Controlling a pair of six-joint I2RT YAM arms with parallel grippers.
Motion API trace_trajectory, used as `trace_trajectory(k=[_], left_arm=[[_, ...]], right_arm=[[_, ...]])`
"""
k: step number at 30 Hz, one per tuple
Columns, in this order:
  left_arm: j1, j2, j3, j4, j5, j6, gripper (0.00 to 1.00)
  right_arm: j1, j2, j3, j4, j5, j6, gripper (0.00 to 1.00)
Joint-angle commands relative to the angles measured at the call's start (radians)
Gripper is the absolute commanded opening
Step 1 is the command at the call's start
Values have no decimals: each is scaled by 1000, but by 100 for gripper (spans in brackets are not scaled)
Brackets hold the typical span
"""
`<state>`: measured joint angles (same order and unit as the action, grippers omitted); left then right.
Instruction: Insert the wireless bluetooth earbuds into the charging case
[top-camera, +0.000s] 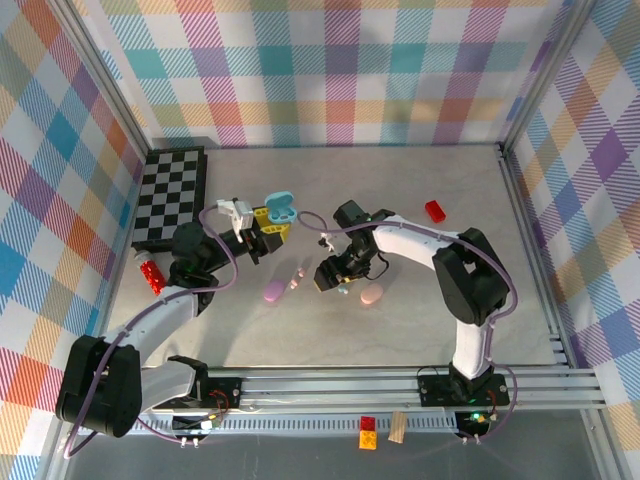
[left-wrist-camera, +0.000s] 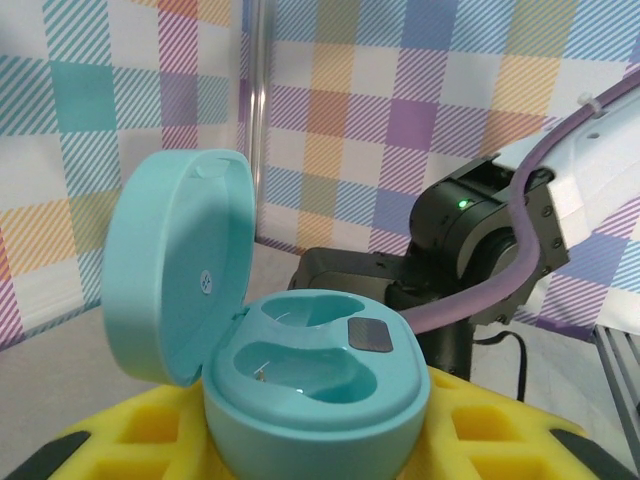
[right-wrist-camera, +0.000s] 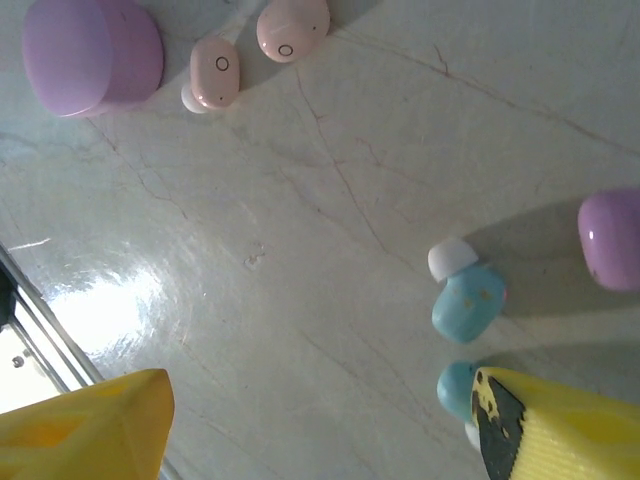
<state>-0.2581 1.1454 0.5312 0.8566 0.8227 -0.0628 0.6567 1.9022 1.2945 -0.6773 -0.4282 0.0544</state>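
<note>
At table left, left gripper (top-camera: 262, 230): yellow pads apparently clamped on a teal plastic pebble-shaped charging case (left-wrist-camera: 315, 390), lid up, both wells empty. Centre: lilac plastic pebble case (top-camera: 273, 291), closed, contents hidden. Right of it, two pale blue short-stemmed plastic earbuds (right-wrist-camera: 468, 305) lying on the table: likely light, smooth and slippery, so pinch across the rounded body. Right gripper (right-wrist-camera: 320, 390): jaws wide apart, one finger just beside the nearer bud.

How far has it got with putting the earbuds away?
Done: the teal charging case stands open in the left gripper, both wells empty. In hand: the open right gripper hovers over two blue earbuds on the table. Left: picking and seating both.
</note>
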Motion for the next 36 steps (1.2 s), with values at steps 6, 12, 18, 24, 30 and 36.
trace_trajectory(k=[6, 12, 18, 24, 30, 36], left_arm=[[13, -53, 15, -44, 21, 24, 37], [13, -48, 24, -48, 23, 27, 37], [13, -48, 21, -48, 23, 27, 37], [13, -46, 21, -49, 23, 28, 37], [13, -38, 24, -43, 25, 27, 37], [13, -30, 23, -26, 29, 18, 37]], right_arm=[[-31, 66, 3, 15, -43, -93, 77], [-34, 69, -22, 13, -59, -101, 69], [-39, 50, -49, -6, -59, -88, 61], [-45, 31, -69, -16, -55, -87, 56], [-49, 9, -88, -27, -50, -90, 49], [-54, 10, -94, -13, -52, -80, 44]])
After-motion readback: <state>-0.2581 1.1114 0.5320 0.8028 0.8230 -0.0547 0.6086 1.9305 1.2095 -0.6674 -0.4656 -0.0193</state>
